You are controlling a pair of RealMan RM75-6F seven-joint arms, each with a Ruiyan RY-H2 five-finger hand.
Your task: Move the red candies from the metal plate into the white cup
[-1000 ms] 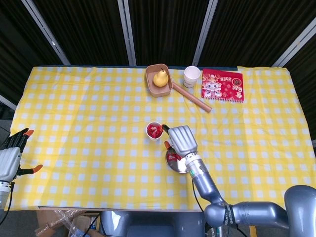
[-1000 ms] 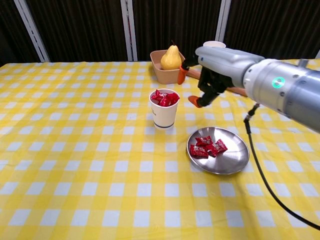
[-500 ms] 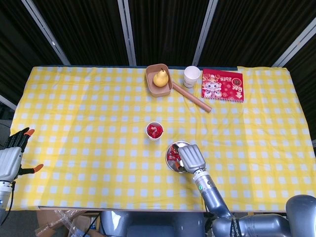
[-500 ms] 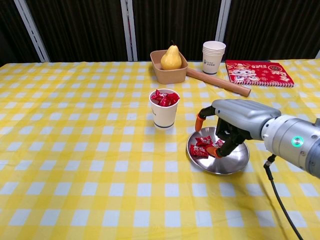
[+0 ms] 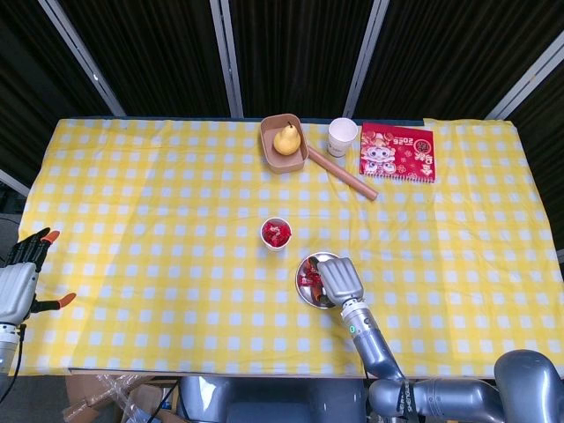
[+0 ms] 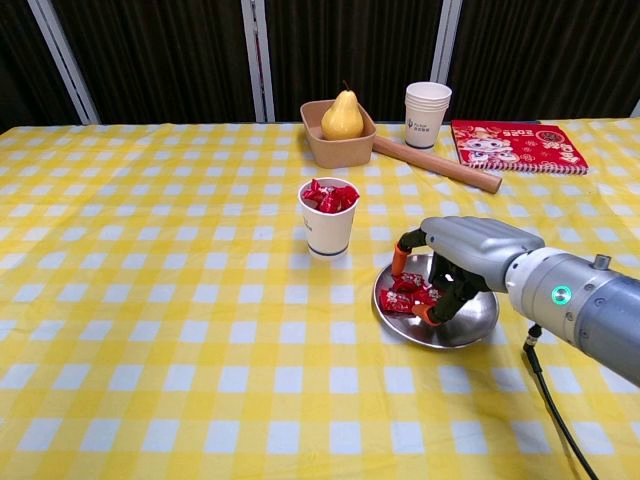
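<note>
The white cup (image 6: 328,228) stands mid-table, heaped with red candies (image 6: 329,195); the head view shows the same cup (image 5: 276,233). Right of it lies the metal plate (image 6: 476,314), the plate (image 5: 307,293) in the head view, with a few red candies (image 6: 403,295) on its left half. My right hand (image 6: 462,255) hangs low over the plate, and its orange fingertips (image 6: 400,252) stand apart on either side of the candies, touching them. From above, the right hand (image 5: 339,279) covers much of the plate. My left hand (image 5: 19,280) hovers off the table's left edge, holding nothing, fingers spread.
At the back stand a tan bowl (image 6: 336,140) holding a pear (image 6: 343,116), a stack of paper cups (image 6: 427,113), a wooden rolling pin (image 6: 436,164) and a red booklet (image 6: 515,146). A yellow checked cloth (image 6: 160,300) covers the table.
My right hand came from beside the cup, dropped to the plate, and now sits lower with its fingertips on the candies. The left hand stayed still.
</note>
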